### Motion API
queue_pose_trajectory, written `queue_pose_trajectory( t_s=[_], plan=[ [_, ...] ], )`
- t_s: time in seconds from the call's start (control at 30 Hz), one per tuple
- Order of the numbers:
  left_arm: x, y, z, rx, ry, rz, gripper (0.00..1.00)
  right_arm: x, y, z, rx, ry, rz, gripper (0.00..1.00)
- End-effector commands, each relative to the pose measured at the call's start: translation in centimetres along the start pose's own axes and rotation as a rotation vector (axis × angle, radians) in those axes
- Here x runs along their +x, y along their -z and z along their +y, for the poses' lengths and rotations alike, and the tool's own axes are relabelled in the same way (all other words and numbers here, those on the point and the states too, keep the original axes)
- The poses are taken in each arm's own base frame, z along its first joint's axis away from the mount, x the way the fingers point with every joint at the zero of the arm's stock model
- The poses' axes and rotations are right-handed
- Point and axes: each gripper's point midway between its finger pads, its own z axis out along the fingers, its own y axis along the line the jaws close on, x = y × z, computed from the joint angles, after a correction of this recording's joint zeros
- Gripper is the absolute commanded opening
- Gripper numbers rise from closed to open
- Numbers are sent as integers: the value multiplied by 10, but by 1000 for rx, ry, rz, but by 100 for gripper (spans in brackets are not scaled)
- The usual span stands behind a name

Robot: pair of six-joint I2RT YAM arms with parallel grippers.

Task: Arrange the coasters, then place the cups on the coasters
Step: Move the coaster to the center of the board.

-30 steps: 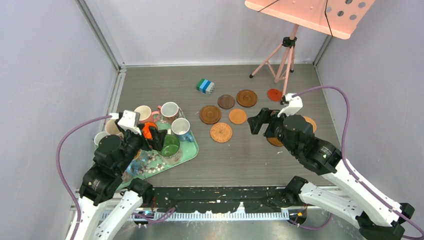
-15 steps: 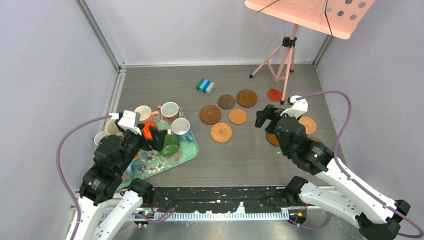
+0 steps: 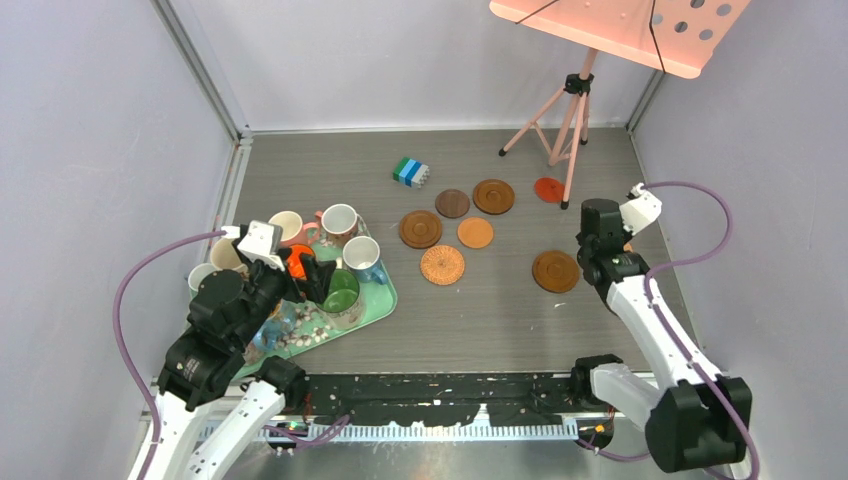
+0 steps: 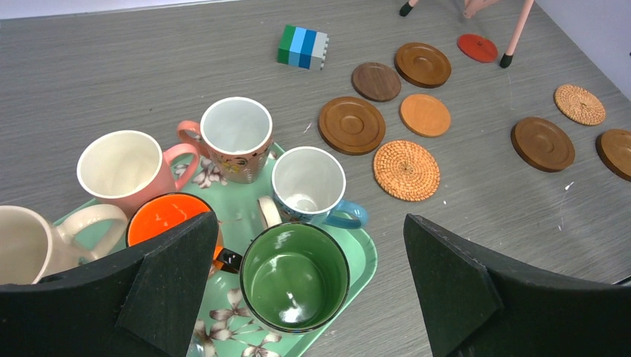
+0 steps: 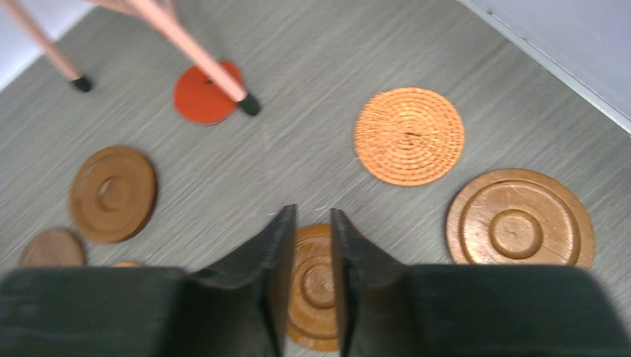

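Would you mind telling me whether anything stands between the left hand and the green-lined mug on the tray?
Nothing visible does. The left hand hangs open right over the green-lined mug on the mint floral tray, with only air between its fingers and the rim.

You have nine coasters on the counter: five brown wooden discs, two woven wicker ones, one orange and one red. At least seven mugs show around one mint-green tray, plus one toy block.
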Motion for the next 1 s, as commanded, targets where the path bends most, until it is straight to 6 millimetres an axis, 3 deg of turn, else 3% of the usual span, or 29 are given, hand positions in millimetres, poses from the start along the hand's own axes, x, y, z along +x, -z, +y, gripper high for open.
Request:
queue_pose_trajectory(
  t_s=[0.0,0.13,0.33,0.57,0.7,0.97],
  plan=[
    [-6,-4,0,-4,-3,-17,99,1,-25,-5,14,-138,23,11],
    [-4,-6,1,-12,-9,-7,99,18,-50,-48,138,-240,90,5],
    [-3,-7,6,-41,-17,-4,99,36,-71,-68,131,-254,139,5],
    [-3,-5,14,-83,-23,-14,99,28,-107,-62,81,-285,158,5],
    [-2,-6,17,-98,-27,-10,99,45,-125,-61,83,-302,227,5],
    [-2,-6,21,-121,-33,-7,99,65,-139,-57,70,-307,309,5]
  ],
)
